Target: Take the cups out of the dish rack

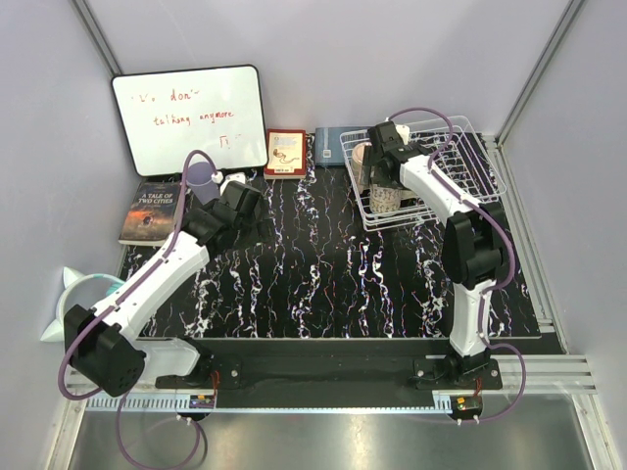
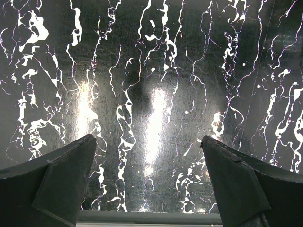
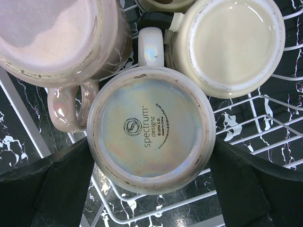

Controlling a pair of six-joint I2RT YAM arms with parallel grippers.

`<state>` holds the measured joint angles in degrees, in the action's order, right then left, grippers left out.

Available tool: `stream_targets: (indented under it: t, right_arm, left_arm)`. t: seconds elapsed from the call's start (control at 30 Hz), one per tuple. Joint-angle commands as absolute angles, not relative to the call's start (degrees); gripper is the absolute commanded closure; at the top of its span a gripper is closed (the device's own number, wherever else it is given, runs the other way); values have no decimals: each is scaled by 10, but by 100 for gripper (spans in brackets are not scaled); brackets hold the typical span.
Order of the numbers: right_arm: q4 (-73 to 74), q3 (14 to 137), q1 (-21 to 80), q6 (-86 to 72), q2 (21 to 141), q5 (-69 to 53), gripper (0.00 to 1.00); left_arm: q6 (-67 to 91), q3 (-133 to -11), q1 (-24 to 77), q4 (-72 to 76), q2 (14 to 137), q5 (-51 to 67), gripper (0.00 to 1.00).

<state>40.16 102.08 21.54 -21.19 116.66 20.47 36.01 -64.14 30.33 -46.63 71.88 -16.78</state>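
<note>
The white wire dish rack (image 1: 470, 166) stands at the back right, and my right gripper (image 1: 384, 164) hangs over its left end. In the right wrist view several cups sit upside down on the rack wires (image 3: 265, 127). They are an iridescent mug (image 3: 151, 109) marked "spectrum designz", a pink mug (image 3: 57, 38) and a cream cup (image 3: 232, 42). My right gripper (image 3: 151, 142) is open, one finger at each side of the iridescent mug; whether they touch it I cannot tell. A lavender cup (image 1: 202, 176) stands on the mat by my left gripper (image 1: 243, 201). That gripper (image 2: 147, 138) is open over bare mat.
A whiteboard (image 1: 189, 117) leans at the back left with a book (image 1: 152, 211) lying below it. A red-framed book (image 1: 285, 153) and a blue box (image 1: 330, 145) stand between the whiteboard and the rack. A pale blue object (image 1: 73, 294) sits off the mat's left edge.
</note>
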Motion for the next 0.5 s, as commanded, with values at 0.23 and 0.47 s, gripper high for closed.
stream_targets:
  t: [0.23, 0.47]
  right_arm:
    - [417, 994, 209, -225, 1158, 196, 0]
    - [423, 960, 209, -234, 1140, 194, 0]
  left_arm:
    - [353, -655, 306, -447, 722, -163, 1]
    - [355, -662, 307, -446, 733, -150, 1]
